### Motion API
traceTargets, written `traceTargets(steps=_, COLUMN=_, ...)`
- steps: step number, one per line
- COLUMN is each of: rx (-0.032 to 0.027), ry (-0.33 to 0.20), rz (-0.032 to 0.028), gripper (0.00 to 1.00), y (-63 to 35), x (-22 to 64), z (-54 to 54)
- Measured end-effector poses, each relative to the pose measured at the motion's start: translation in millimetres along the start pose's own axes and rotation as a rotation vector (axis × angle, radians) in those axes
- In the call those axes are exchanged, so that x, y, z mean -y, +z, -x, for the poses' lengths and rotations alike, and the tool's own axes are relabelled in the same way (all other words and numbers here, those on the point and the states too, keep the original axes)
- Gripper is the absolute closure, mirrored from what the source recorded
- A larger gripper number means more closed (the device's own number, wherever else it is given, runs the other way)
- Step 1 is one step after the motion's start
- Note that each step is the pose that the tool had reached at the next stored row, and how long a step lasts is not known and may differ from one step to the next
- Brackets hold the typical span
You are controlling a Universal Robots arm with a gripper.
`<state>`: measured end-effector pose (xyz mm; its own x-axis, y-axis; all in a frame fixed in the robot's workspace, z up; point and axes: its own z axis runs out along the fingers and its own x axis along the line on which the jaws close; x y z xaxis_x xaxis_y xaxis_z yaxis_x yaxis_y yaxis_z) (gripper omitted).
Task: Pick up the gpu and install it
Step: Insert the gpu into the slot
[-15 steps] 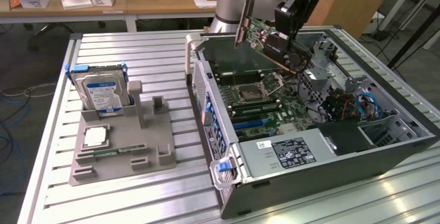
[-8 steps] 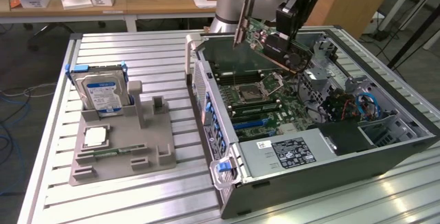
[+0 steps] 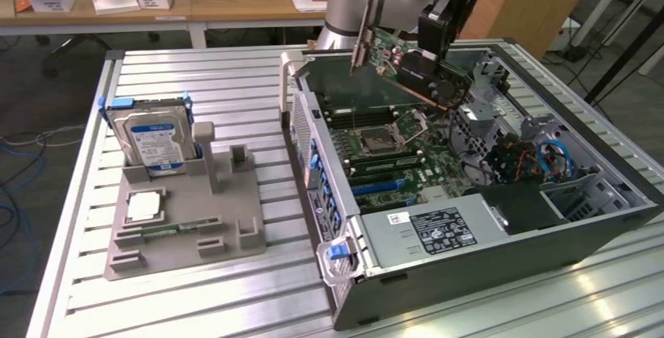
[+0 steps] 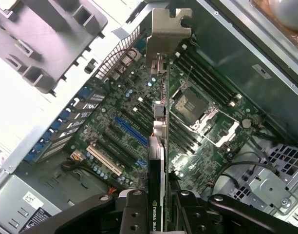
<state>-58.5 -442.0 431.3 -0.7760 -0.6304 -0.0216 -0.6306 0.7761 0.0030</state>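
My gripper is shut on the gpu, a card with a green board, a black cooler and a silver end bracket. I hold it tilted in the air above the open computer case, over the motherboard. In the wrist view the gpu shows edge-on, its bracket pointing away from me. My black fingers clamp the card's two faces. Below it lie the motherboard, the blue expansion slot and the processor socket. The card stands clear of the board, touching no slot.
On the exterior view's left, a grey holder carries a silver hard drive, a processor chip and a thin memory stick. Inside the case are a power supply, cables and a drive cage.
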Motion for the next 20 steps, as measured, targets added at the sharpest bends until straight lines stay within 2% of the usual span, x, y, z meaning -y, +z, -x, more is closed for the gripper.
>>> traceTargets(steps=20, rx=-0.0003, ry=-0.105, rz=0.0023, gripper=0.74, y=0.1, x=0.1, z=0.1)
